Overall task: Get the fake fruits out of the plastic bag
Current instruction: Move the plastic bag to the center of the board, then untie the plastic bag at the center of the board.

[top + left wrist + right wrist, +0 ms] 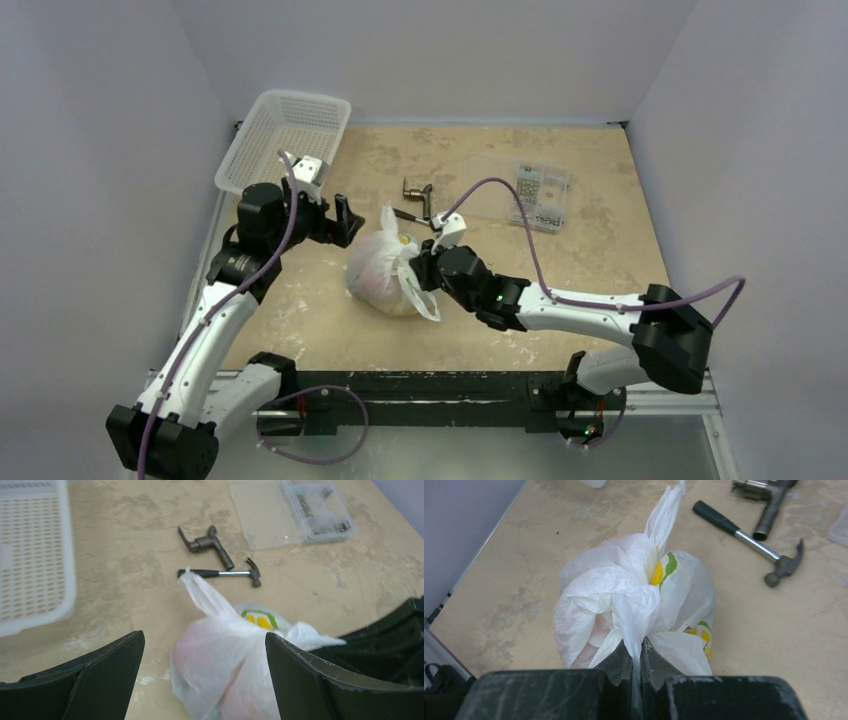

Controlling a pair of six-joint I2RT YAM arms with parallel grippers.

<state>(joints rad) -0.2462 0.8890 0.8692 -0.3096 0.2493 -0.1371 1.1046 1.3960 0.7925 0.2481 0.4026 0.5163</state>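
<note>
The plastic bag [385,275] sits bunched near the middle of the tabletop [600,270]. The small hammer [412,214] lies just beyond it at its 12 o'clock, the white mesh basket [285,140] is off at 10 o'clock, and the clear flat box [530,190] is at 2 o'clock. My right jaws come in from the bag's 3 o'clock and are together, clamped on a twisted fold of its thin film. My left jaws hang wide apart at its 10 o'clock, near the bag and holding nothing. I cannot see the fake fruits outright. There is only a pinkish tint through the film and the bag's rounded bulge, so I judge they are all inside. The step, as I read it, is opening the mouth. One handle loop [666,510] stands up on the far side from my right jaws, and that looks like the best thing for my left to take. I should close on the film alone, not down into a fruit. Then I should draw the two grips apart low and slowly, because film this thin could slip out or tear. Lifting on the right alone would probably hoist the whole bundle rather than spread it. I also want to keep the bag from dragging into the hammer.
</note>
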